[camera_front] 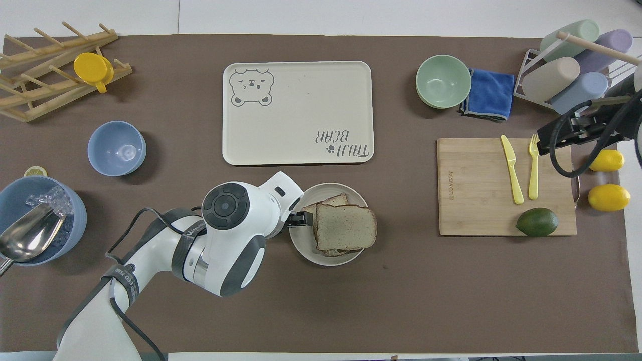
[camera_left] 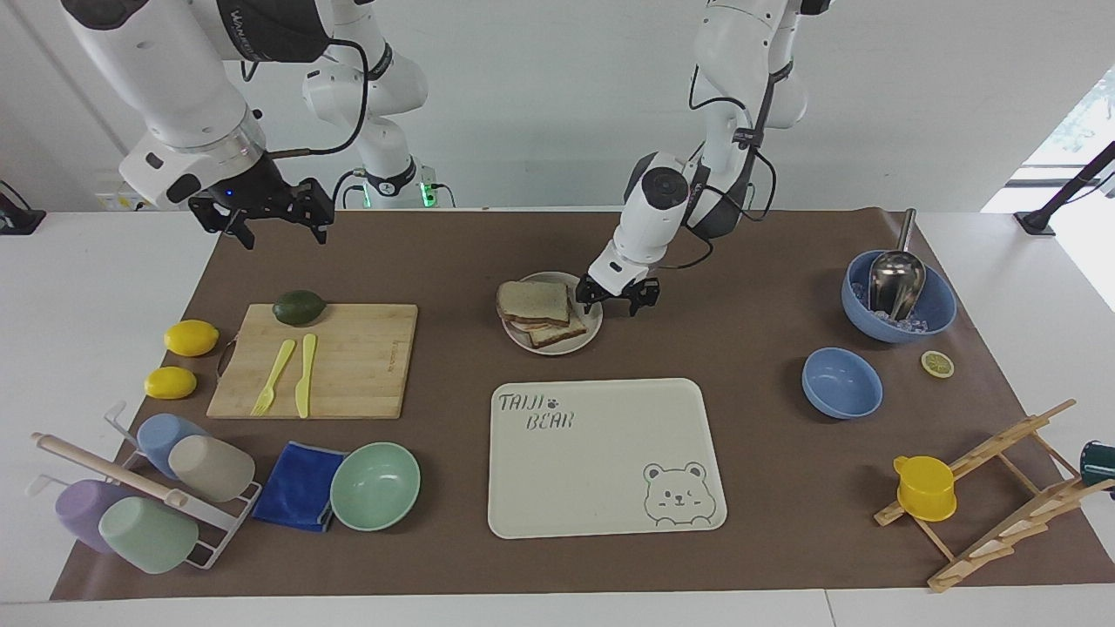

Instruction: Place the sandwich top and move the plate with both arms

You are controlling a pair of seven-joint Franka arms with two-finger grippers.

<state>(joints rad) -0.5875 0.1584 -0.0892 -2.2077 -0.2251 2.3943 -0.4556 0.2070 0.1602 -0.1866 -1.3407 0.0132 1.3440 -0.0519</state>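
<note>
White wall (camera_left: 557,104), brown-covered table (camera_left: 749,261)

A: From where does the facing view look?
B: High, across the table, toward the robots, with the tray (camera_left: 606,455) nearest its lower edge.
A: And the overhead view?
B: Steeply down from the robots' end, half a turn round; the tray (camera_front: 298,112) lies higher. Both cover the whole brown mat (camera_left: 749,287).

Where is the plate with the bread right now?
The plate sits mid-table, nearer the robots than the bear tray, between the cutting board and the blue bowls.
</note>
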